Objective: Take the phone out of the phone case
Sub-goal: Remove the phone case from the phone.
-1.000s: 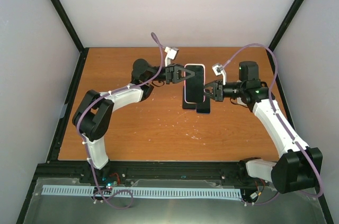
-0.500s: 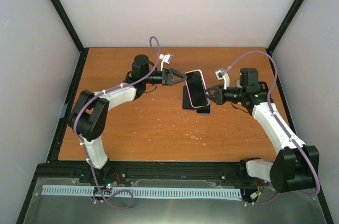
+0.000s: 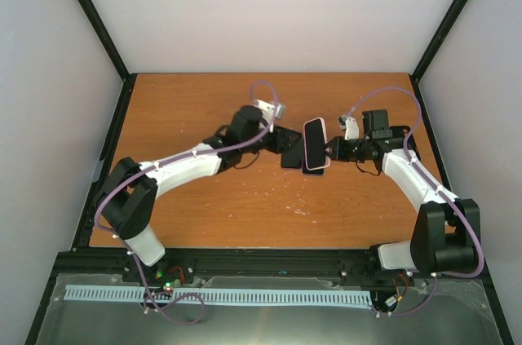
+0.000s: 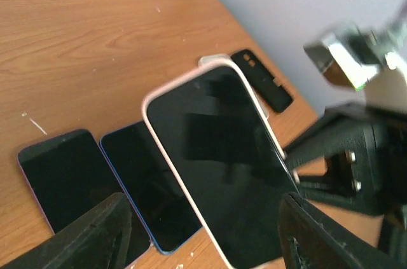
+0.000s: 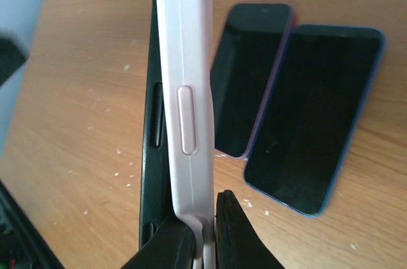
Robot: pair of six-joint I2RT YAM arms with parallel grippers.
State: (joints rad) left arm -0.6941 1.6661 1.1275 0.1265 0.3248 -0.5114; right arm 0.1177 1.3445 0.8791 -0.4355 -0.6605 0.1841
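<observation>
The left claw [image 3: 287, 143] has let go. A second ago it was clamped on the far end of the phone [image 4: 216, 161]; now its fingers stand apart at the bottom corners of the left wrist view, facing the screen without touching it. The right claw [image 5: 205, 234] alone carries the load, pinched on the right long edge of the pink case [image 5: 184, 91], and has lowered it, tilted with its screen up, just right of centre in the top view, clear of the table [image 3: 188, 108]. The phone is still seated in its case. Below lie a purple-edged phone [image 4: 60, 180] and a blue-edged phone [image 4: 149, 186], and farther back an empty black case [image 4: 262, 79]. The release looks like a regrasp before prying; extraction is not yet begun.
</observation>
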